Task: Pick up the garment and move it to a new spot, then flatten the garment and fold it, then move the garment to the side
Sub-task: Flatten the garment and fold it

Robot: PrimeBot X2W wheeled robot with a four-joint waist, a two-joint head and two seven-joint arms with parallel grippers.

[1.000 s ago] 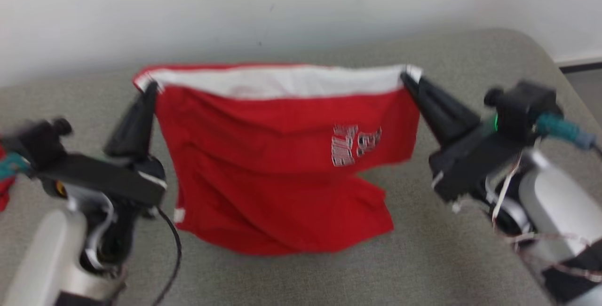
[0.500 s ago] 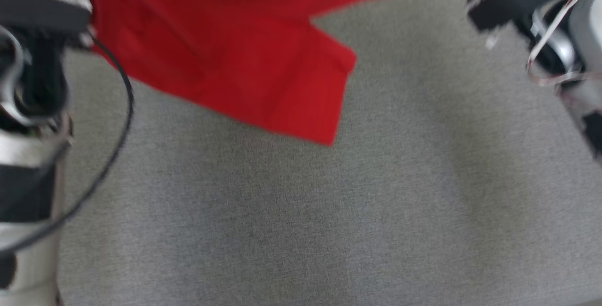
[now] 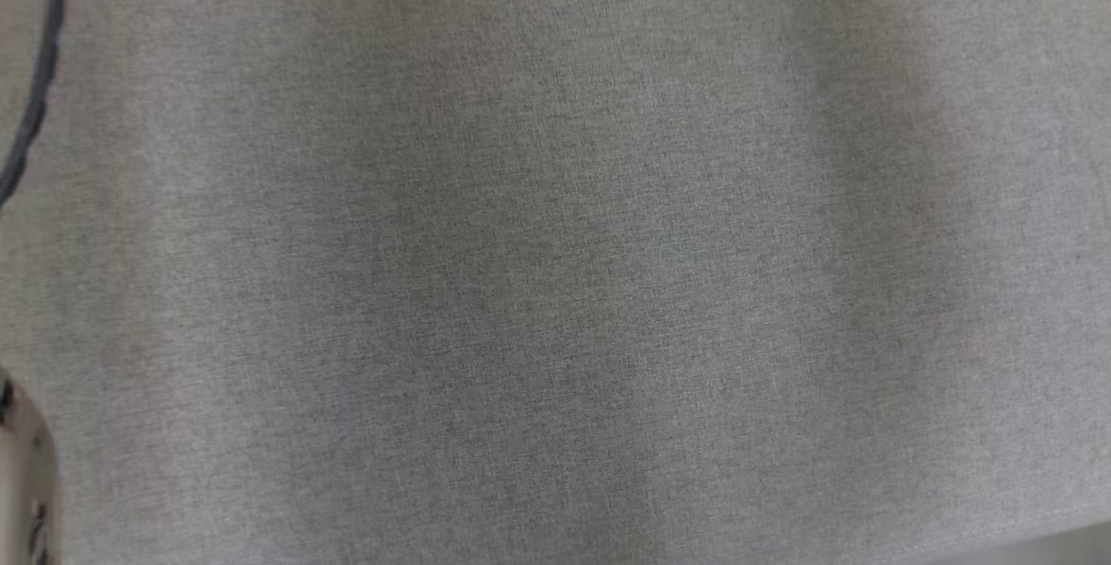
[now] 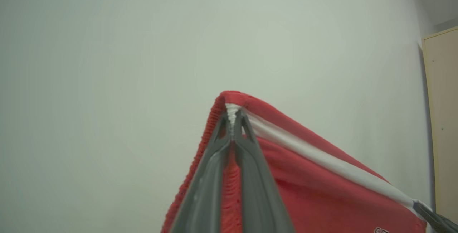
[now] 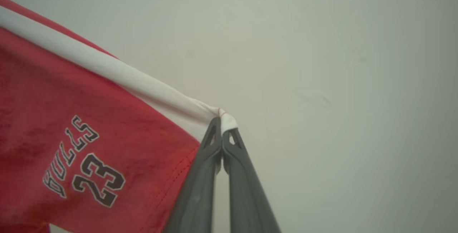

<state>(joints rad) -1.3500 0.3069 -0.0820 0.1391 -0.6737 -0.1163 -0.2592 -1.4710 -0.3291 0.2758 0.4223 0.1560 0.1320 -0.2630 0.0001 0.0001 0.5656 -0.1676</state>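
Closest in, at the bottom middle of the left wrist view, my left fingers (image 4: 209, 183) rise together, the left jaws pressed shut on one bunched corner of the red garment (image 4: 322, 197). In the right wrist view my right fingers (image 5: 200, 183) do the same, the right jaws pinching the little white tab of the other corner just right of centre frame. Between the two pinches runs the garment's white band (image 4: 322, 158). It slants from my left grip down to the lower right corner of that frame, where a dark fingertip of the other arm shows. That taut edge is the long axis, and it lies straight across from one pair of jaws to the other, so neither arm is nearer; each owns an end. The red body with its printed lettering (image 5: 82, 161) falls away from the band, toward the lower left in the right wrist view. The head view looks down on the grey cloth-covered desk (image 3: 555, 270), with a dark cable (image 3: 35, 105) at the upper left. I judge the next move is to lower the band level onto that desk, both ends together. Beyond everything stands a pale wall (image 4: 107, 64).
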